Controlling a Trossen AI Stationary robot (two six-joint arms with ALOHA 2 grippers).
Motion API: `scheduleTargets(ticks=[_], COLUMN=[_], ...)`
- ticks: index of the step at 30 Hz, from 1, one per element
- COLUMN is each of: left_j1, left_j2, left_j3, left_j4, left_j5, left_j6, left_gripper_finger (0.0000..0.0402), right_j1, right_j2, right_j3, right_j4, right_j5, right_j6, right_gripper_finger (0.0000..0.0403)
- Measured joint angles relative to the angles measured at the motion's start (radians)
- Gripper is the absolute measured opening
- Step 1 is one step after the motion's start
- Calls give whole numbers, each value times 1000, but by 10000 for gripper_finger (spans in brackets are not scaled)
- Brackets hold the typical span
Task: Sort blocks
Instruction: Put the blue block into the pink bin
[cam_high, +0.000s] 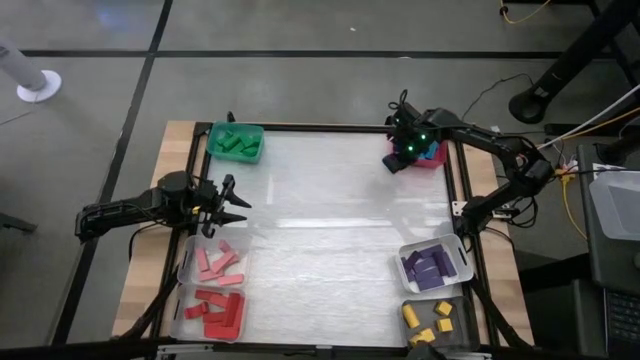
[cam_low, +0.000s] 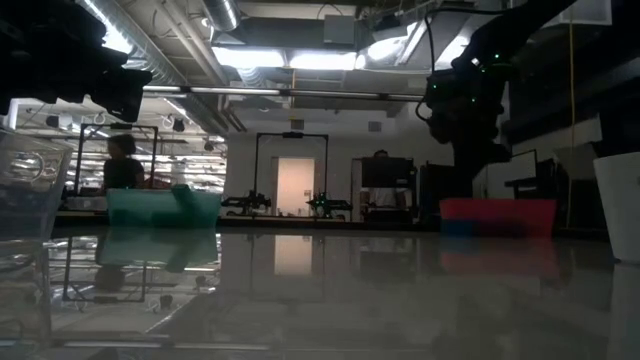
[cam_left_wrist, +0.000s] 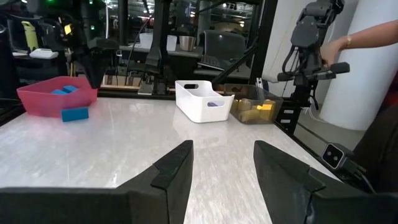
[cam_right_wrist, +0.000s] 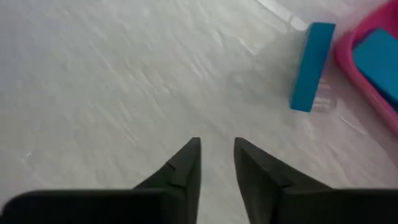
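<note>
A blue block lies flat on the table just outside the pink bin, which holds more blue blocks. My right gripper hovers over the table beside that block at the far right, pointing steeply down. Its fingers stand slightly open with nothing between them. My left gripper waits at the table's left edge, pointing level, open and empty. The other blocks lie sorted in bins along the table's sides.
A green bin with green blocks stands far left. Clear bins with pink blocks and red blocks stand near left. A white bin of purple blocks and a bin of yellow blocks stand near right. A person's hand shows beyond the table.
</note>
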Motion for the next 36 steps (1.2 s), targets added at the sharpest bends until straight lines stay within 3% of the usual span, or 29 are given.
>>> scheduleTargets(ticks=[4, 12, 24, 36], left_j1=[0, 0, 0, 0], left_j2=[0, 0, 0, 0], left_j3=[0, 0, 0, 0], left_j4=[0, 0, 0, 0], left_j5=[0, 0, 0, 0], left_j6=[0, 0, 0, 0], left_gripper_finger=[159, 159, 159, 159], right_j1=[0, 43, 133, 130], right_j2=[0, 3, 94, 230], right_j3=[0, -51, -57, -57], right_j4=[-17, 41, 101, 206], right_j5=[32, 269, 435, 488], right_j6=[53, 163, 323, 328], right_gripper_finger=[131, 190, 193, 192])
